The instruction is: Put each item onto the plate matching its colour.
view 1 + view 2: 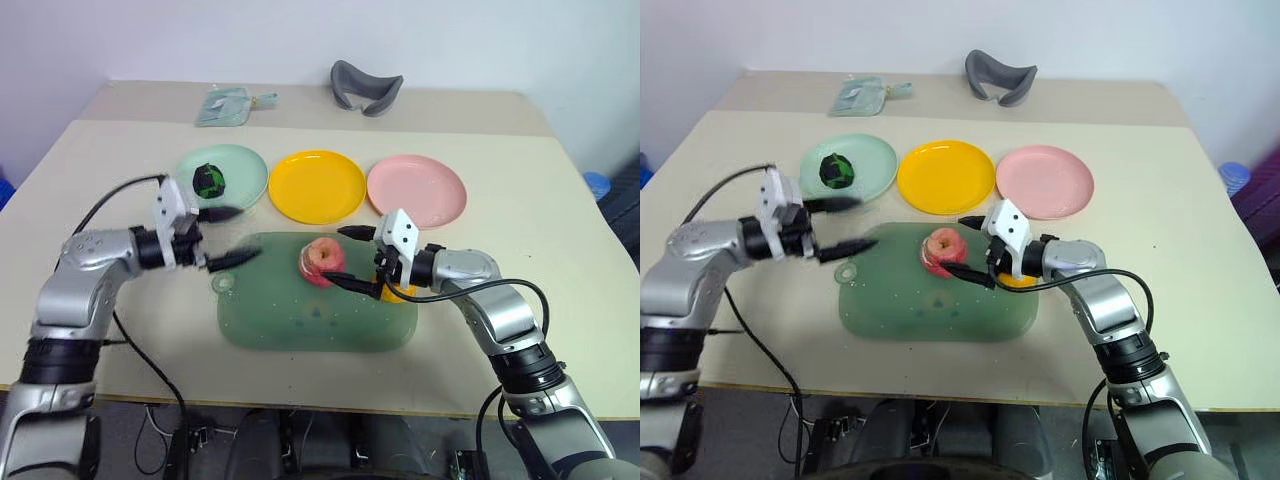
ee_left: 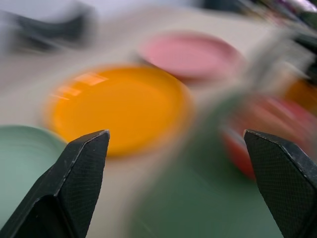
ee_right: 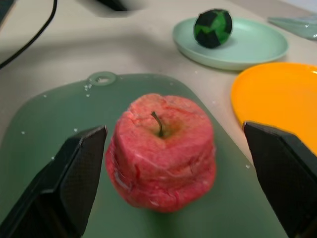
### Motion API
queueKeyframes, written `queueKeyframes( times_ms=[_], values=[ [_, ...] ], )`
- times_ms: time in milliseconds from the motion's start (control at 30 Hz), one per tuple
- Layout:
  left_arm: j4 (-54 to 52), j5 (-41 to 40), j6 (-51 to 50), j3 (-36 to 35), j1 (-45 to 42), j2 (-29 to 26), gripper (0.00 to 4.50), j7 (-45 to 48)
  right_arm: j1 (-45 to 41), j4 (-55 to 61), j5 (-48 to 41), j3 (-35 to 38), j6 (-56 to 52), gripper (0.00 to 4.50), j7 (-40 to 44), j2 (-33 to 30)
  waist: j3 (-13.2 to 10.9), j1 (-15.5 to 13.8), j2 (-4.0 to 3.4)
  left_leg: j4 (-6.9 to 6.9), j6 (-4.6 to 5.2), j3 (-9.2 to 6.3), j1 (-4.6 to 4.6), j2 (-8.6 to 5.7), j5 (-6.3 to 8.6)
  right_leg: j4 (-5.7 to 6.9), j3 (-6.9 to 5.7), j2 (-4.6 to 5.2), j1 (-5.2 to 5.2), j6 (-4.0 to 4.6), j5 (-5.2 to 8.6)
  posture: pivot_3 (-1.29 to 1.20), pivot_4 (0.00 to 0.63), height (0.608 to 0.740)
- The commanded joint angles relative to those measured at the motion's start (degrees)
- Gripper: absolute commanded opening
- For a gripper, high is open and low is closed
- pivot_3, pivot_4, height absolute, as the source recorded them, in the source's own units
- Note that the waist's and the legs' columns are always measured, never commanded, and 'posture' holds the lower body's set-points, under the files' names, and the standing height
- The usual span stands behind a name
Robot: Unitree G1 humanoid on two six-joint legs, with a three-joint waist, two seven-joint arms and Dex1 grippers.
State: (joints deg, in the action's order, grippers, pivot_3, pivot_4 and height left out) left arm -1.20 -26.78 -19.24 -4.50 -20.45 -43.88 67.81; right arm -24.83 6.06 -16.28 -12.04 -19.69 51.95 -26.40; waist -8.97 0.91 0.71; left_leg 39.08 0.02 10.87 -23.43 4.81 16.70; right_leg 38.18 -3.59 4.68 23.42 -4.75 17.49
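Observation:
The dark green-and-black ball lies on the mint green plate at the back left. Beside it stand the yellow plate and the pink plate, both bare. The pink-red apple sits upright on the translucent green board. My right gripper is open, its fingers on either side of the apple without touching it. The orange-yellow lump peeks out from behind that gripper on the board. My left gripper is open and holds nothing, just in front of the mint plate at the board's left corner.
A grey curved object and a clear plastic pouch lie at the back of the beige table. Black cables trail from both arms. The board has a small hanging hole at its left corner.

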Motion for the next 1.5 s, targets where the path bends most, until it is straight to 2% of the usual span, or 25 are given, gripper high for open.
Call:
queueKeyframes(
  times_ms=[33, 100, 233, 533, 600, 733, 833, 1000, 1100, 1200, 1400, 1500],
  values=[
    [-4.93, -4.14, -1.04, -1.97, 1.51, -2.40, 4.43, 4.50, -1.21, 1.17, 0.30, -0.60, -0.03, 4.50, 0.79, 0.04, -0.01, -0.36, 0.03, 0.02, 0.00, -0.01, -0.01, -0.02, 0.00, 0.00, 0.00, 0.02, -0.01, 0.00, 0.00, 0.00, 0.150, 0.740],
    [-7.29, -5.14, -0.45, -3.40, 4.60, -5.14, 4.43, 7.76, -1.95, 0.18, 0.73, -1.12, -0.01, 4.50, 0.77, 0.50, -0.01, -0.17, 0.04, 0.04, 0.03, -0.02, -0.02, -0.03, 0.02, -0.03, 0.00, 0.04, -0.02, 0.00, 0.00, 0.00, 0.150, 0.740],
    [-11.45, -9.03, -2.30, -6.22, 7.48, -7.01, 4.43, 8.83, -3.03, -1.84, 1.64, -1.88, 0.56, 4.50, 0.63, 1.48, -0.01, 0.02, 0.01, -0.01, 0.01, -0.04, -0.02, 0.01, 0.01, 0.00, 0.01, 0.01, 0.02, 0.02, 0.01, 0.00, 0.150, 0.740],
    [-14.20, -9.72, -2.54, -7.08, 9.40, -7.12, 4.43, 7.35, -4.82, -5.54, 2.91, -2.25, 1.92, 4.50, 1.30, 3.41, -0.01, -0.05, 0.01, 0.00, 0.02, -0.05, -0.02, 0.00, 0.02, -0.02, 0.03, 0.02, 0.02, 0.01, 0.00, 0.00, 0.150, 0.740],
    [-14.39, -9.83, -2.51, -7.31, 9.90, -7.06, 4.50, 7.07, -5.22, -6.07, 2.87, -2.04, 1.90, 3.99, 1.37, 3.49, -0.01, 0.03, 0.01, 0.00, 0.02, -0.05, -0.02, 0.00, 0.02, -0.01, 0.03, 0.01, 0.02, 0.01, 0.00, 0.00, 0.150, 0.740],
    [-14.61, -10.06, -2.36, -7.75, 10.37, -6.65, 4.50, 6.08, -5.73, -6.33, 2.98, -1.67, 2.15, 2.49, 1.72, 3.11, -0.01, 0.04, 0.01, -0.01, 0.02, -0.05, -0.02, 0.00, 0.02, -0.01, 0.04, 0.02, 0.04, 0.01, 0.00, 0.00, 0.150, 0.740],
    [-14.92, -10.27, -2.37, -8.04, 10.68, -6.04, 4.50, 4.88, -6.12, -5.78, 2.56, -0.64, 2.45, 2.38, 1.52, 2.96, -0.01, -0.02, 0.01, -0.01, 0.02, -0.05, -0.02, 0.00, 0.02, -0.01, 0.04, 0.02, 0.03, 0.01, 0.00, 0.00, 0.150, 0.740],
    [-15.08, -8.19, -1.55, -6.88, 10.41, -3.94, 4.50, 0.62, -11.54, -8.32, -1.24, 6.41, 2.02, 2.38, -0.56, 2.87, -0.03, 0.02, -0.02, -0.01, 0.02, -0.06, -0.02, 0.00, 0.02, 0.00, 0.05, 0.02, 0.04, 0.02, 0.00, 0.00, 0.150, 0.740],
    [-15.58, -6.60, -1.45, -5.08, 9.39, -1.71, 4.50, -3.14, -17.85, -15.71, -0.96, 11.59, 5.07, 2.38, -4.40, 2.53, -0.03, -0.06, -0.02, 0.00, 0.02, -0.06, -0.02, 0.00, 0.02, 0.00, 0.06, 0.02, 0.04, 0.02, 0.00, 0.00, 0.150, 0.740],
    [-16.34, -4.57, -0.44, -2.54, 9.07, 1.08, 4.50, -6.16, -24.44, -28.89, 2.20, 14.83, 11.75, 2.38, -8.36, 0.89, -0.03, -0.06, -0.02, 0.00, 0.02, -0.03, -0.02, 0.00, 0.02, -0.01, 0.05, 0.02, 0.03, 0.02, 0.00, 0.00, 0.150, 0.740],
    [-14.62, -1.01, 1.36, 1.01, 6.87, 5.31, 4.50, -9.58, -34.10, -57.86, 8.29, 16.93, 27.08, 2.38, -17.13, -0.97, -0.04, 0.24, -0.04, -0.03, 0.02, 0.05, -0.02, -0.01, 0.01, -0.02, 0.06, 0.02, 0.03, 0.01, 0.00, 0.00, 0.150, 0.740],
    [-13.59, 0.20, 2.71, 2.44, 6.94, 6.57, 4.50, -9.59, -37.00, -67.75, 9.10, 17.43, 29.80, 2.38, -17.09, -0.75, -0.10, 0.68, -0.14, -0.05, 0.02, 0.11, -0.02, -0.01, 0.01, -0.02, 0.11, 0.02, 0.06, 0.01, 0.00, 0.00, 0.150, 0.740]
  ],
)
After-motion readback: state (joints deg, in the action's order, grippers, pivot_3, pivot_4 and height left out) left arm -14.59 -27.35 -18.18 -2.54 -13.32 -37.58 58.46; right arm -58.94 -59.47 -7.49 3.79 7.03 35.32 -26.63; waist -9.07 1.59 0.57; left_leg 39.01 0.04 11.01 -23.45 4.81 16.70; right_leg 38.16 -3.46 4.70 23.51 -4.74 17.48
